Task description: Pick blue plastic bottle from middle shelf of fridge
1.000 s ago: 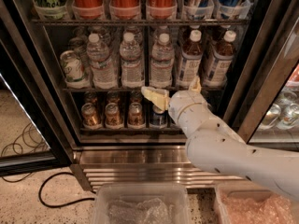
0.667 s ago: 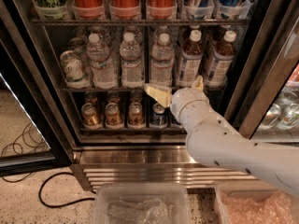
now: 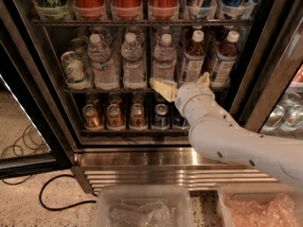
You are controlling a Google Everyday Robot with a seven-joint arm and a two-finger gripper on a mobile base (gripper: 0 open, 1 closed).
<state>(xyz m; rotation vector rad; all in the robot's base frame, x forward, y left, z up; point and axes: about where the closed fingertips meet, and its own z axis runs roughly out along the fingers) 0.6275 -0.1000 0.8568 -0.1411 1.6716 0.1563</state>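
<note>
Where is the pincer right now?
In the camera view, the pincer sits right of centre at the front edge of the middle shelf, open, before the base of the left blue plastic bottle.

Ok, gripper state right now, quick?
Gripper: open, holding nothing, at the front edge of the middle shelf, just under a blue plastic bottle.

Speckled floor [image 3: 19, 207] lower left, black cable [image 3: 41, 196] looped on it. Clear bins [image 3: 142, 190] along bottom edge. Claw [image 3: 183, 83] at centre, spread wide.
</note>
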